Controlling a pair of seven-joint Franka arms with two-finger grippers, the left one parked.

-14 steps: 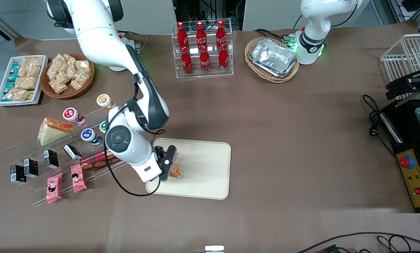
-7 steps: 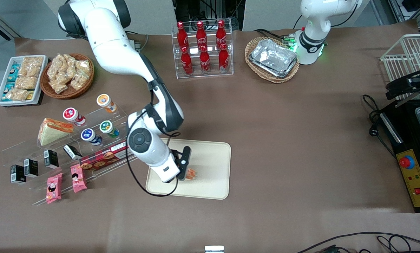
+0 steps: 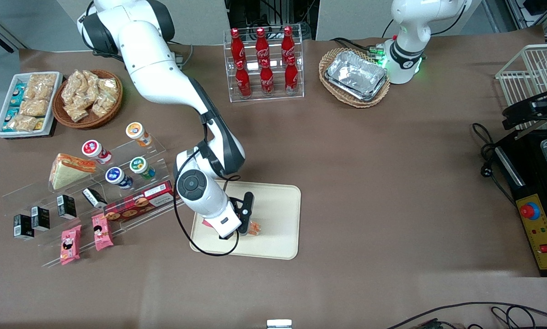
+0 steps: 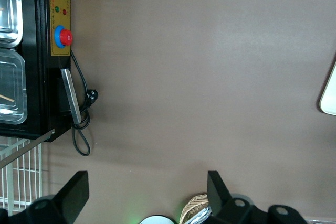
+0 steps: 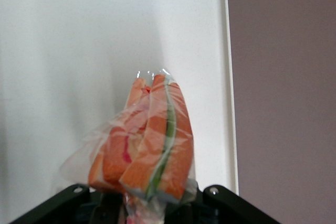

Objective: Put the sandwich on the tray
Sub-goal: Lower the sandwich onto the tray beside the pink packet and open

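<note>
The end effector [image 3: 247,227] hovers over the cream tray [image 3: 278,205], clamped on the wrapped sandwich [image 5: 149,145]. Carry's nearly done; next it should lower and let go.

Sandwich [image 3: 254,228] mostly hidden under the hand [image 3: 245,218].

I count six red cola bottles [image 3: 264,61], two pink snack packets [image 3: 86,237], two wrapped triangular sandwiches [image 3: 67,170], four round-lidded cups [image 3: 118,155].

sandwich [image 5: 149,140]: clear-wrapped, orange filling, over tray [image 3: 278,214] | cream, flat
</note>
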